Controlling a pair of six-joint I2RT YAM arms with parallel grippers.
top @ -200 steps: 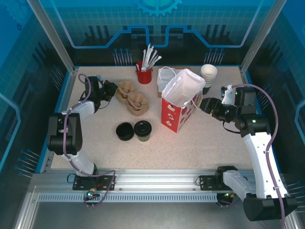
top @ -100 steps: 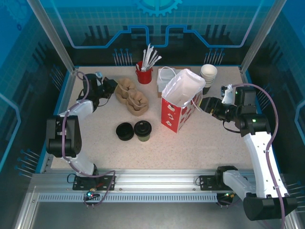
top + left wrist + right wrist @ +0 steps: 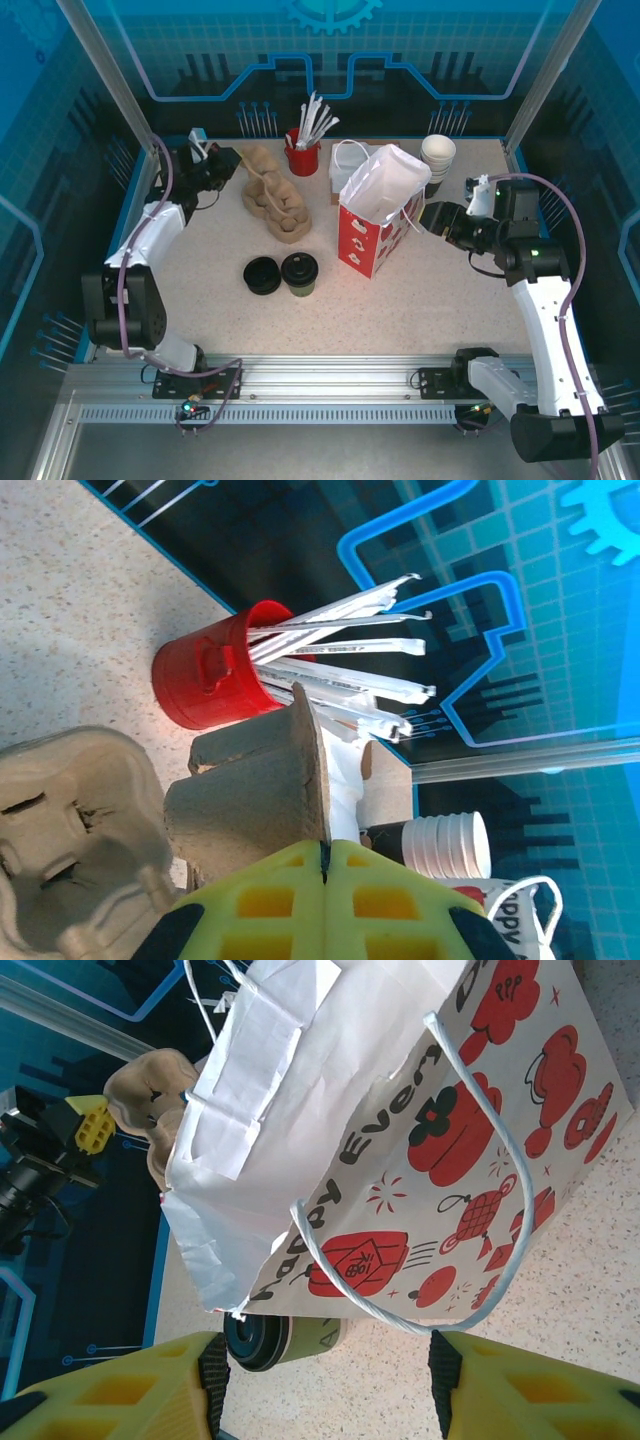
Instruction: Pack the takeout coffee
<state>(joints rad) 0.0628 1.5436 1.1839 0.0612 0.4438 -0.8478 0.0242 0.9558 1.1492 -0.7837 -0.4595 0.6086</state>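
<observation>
Takeout coffee (image 3: 299, 272) stands mid-table, untouched. Far left, the left gripper (image 3: 232, 165) pinches the pulp carrier (image 3: 275, 200) by its thin rim, which may tear or slip. At right, the right gripper (image 3: 422, 219) gapes at the handle of the paper bag (image 3: 375, 225) and could snag and topple it.

It was a robot lab cell: speckled beige surface (image 3: 420, 300), silver aluminium rails (image 3: 330, 372), blue circuit-patterned backdrop panels (image 3: 400, 40).

lidded coffee cup (image 3: 299, 272): 1
black lid stack (image 3: 262, 275): 1, lids too tight to count
white-rimmed cup stack (image 3: 437, 158): 1
red holder (image 3: 302, 159): 1
wrapped straws (image 3: 318, 118): one bunch, uncounted
printed paper bag (image 3: 375, 215): 1
pulp carrier pile (image 3: 275, 198): 1, layers unclear
</observation>
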